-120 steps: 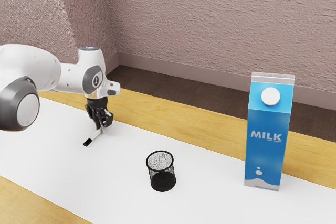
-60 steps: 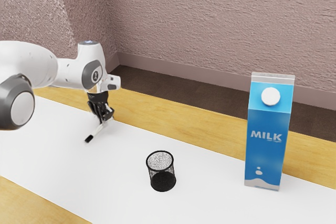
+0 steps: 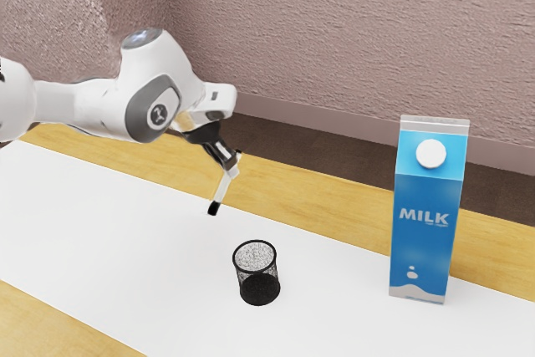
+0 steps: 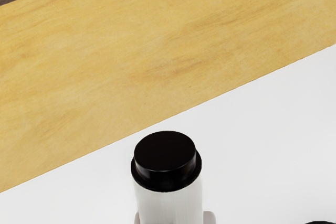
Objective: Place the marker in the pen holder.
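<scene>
My gripper (image 3: 231, 168) is up in the air in the exterior view, behind and to the left of the pen holder, shut on the marker. The white marker (image 3: 221, 189) hangs from it at a steep tilt, black end lowest and higher than the holder's rim. In the wrist view the marker (image 4: 169, 203) is large at the lower edge, its black end toward the camera's view. The black mesh pen holder (image 3: 259, 283) stands upright on the white surface. Part of the pen holder's dark rim (image 4: 321, 222) reaches into the wrist view's lower corner.
A tall blue milk carton (image 3: 424, 223) stands at the exterior view's right, well apart from the pen holder. The white sheet (image 3: 125, 248) lies along the wooden table (image 3: 292, 189), with a textured wall behind.
My hand has risen and swung toward the exterior view's right, closer to the pen holder, and has tilted. The marker has come up off the table with it.
</scene>
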### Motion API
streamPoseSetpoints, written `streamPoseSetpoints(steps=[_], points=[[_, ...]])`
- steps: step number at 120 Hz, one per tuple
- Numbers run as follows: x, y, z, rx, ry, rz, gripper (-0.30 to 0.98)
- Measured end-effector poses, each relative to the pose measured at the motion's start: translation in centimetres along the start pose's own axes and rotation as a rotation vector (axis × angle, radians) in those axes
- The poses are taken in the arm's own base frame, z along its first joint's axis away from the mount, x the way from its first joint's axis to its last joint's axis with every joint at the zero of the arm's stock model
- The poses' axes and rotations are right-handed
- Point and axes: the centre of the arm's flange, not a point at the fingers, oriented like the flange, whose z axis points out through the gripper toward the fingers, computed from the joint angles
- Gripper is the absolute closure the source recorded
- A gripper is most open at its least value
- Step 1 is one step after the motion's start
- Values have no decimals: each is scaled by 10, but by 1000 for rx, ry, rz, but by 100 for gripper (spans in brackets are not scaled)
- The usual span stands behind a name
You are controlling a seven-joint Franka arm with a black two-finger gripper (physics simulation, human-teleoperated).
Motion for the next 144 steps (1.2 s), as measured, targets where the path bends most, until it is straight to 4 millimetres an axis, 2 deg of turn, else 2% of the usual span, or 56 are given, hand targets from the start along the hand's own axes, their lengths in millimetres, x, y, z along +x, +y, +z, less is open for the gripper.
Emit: streamPoseSetpoints(steps=[12, 27, 34, 40, 46, 53, 76, 85, 93, 113, 125, 144], points=[[14, 60, -6, -17, 67, 77, 78], [8, 132, -5, -51, 111, 160, 78], [5, 156, 1, -67, 119, 185, 78], [4, 166, 3, -74, 127, 193, 77], [2, 167, 6, -74, 134, 186, 77], [0, 157, 6, -68, 144, 162, 77], [-18, 89, 11, -17, 155, 30, 75], [-24, 74, 12, -6, 160, -2, 74], [-26, 77, 13, -5, 164, 0, 74], [-26, 117, 18, -33, 168, 62, 74], [-27, 125, 28, -46, 159, 75, 73], [-28, 120, 32, -47, 157, 72, 39]])
